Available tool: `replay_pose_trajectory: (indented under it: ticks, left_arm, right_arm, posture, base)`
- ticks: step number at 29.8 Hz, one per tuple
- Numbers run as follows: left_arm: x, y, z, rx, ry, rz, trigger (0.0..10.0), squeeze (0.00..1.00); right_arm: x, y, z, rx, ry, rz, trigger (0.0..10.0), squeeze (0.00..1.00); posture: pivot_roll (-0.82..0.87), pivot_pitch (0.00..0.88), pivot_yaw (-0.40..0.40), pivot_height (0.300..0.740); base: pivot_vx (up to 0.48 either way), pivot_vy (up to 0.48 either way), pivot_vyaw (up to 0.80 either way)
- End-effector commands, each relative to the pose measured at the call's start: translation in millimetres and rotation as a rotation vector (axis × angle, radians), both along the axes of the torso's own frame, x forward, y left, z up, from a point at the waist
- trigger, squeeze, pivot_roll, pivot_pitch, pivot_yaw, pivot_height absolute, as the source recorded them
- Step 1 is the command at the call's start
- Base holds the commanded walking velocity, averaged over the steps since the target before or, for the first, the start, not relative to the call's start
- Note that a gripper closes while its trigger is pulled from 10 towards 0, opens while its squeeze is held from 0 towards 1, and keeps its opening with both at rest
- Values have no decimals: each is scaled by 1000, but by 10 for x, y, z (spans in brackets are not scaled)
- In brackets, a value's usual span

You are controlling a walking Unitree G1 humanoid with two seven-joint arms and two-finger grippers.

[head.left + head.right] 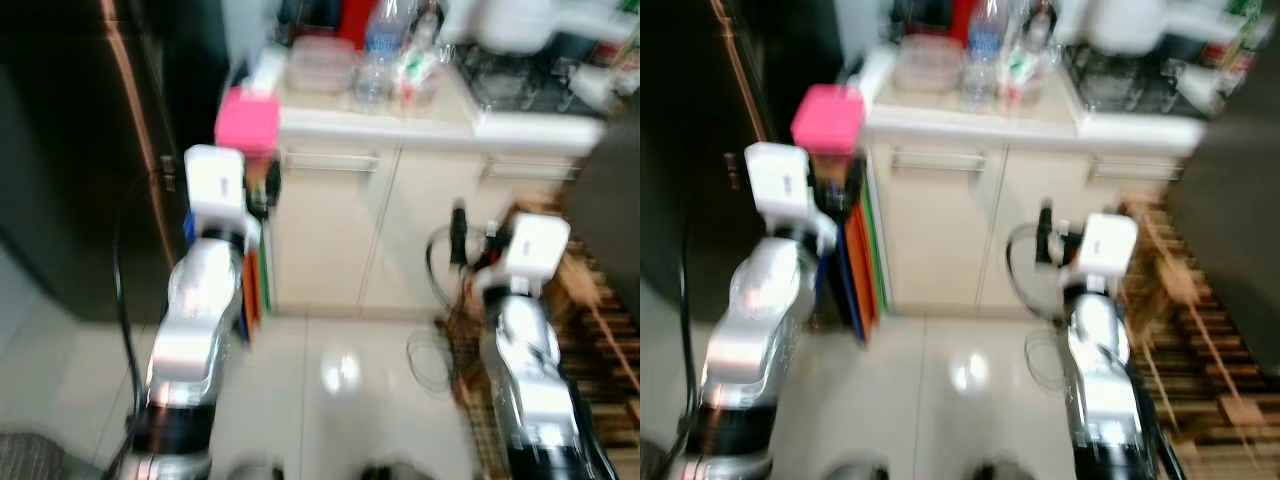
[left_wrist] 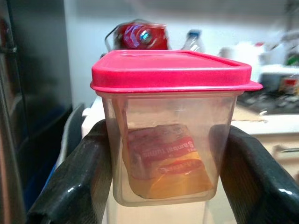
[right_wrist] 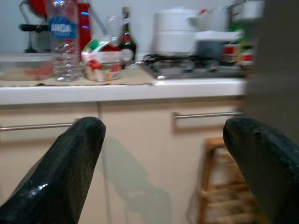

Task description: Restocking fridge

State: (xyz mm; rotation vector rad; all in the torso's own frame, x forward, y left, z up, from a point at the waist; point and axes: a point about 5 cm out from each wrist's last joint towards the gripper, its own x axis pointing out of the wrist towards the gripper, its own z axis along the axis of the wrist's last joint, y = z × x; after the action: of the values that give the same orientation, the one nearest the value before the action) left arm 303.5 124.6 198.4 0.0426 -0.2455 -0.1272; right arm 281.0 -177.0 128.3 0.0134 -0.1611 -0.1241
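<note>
Kitchen, glossy tiled floor (image 1: 330, 400), views blurred. Dark fridge (image 1: 70, 150) off to the left of my left pincer (image 2: 163, 186), cream counter (image 1: 420, 125) straight beyond it, cluttered: water bottle (image 3: 63, 37), white pot (image 3: 175, 30), clear tub (image 1: 320, 62).

Left pincer is closed around a clear container with pink lid (image 2: 170, 70), fingers (image 2: 79, 177) pressing its two side walls low down, packets inside. Right pincer (image 3: 163, 163) is spread wide, nothing between its fingers, aimed at the cabinet doors.

Risks, my guess: grip sits low on smooth plastic, so the container could tip or slide out as I turn to the fridge; with the fridge looking shut, swinging toward it could knock the lid.

Container stands upright, long axis vertical, lid up, roughly level.
</note>
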Motion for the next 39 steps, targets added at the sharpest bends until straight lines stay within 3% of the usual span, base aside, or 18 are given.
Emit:
replay_pose_trajectory:
  ticks: [1,9,24,28,31,39]
  left_arm:
    - [3,3,20,1,-12,3,10000,0]
    - [7,-23,0,41,-12,-14,10000,0]
    - [45,8,-303,24,92,-17,10000,0]
    - [62,32,-426,-4,143,-15,10000,0]
    - [67,112,-672,-17,230,13,10000,0]
    - [63,105,-874,-76,319,15,10000,0]
  right_arm:
    - [12,5,39,0,-12,6,10000,0]
    - [2,2,27,-5,-7,7,10000,0]
    - [-18,-20,-44,-12,21,4,10000,0]
    - [-29,-38,-79,12,35,-1,10000,0]
    - [-61,-78,-224,38,90,12,10000,0]
    - [-115,-159,-448,24,167,19,10000,0]
  posture:
    - [81,0,-34,740]
    - [77,0,-32,740]
    - [66,0,-28,740]
    - [60,0,-25,740]
    - [57,0,-24,740]
    - [56,0,-26,740]
  base:
    - [0,0,0]
    - [0,0,0]
    - [0,-450,0]
    - [0,-472,0]
    - [0,-470,0]
    - [0,-465,0]
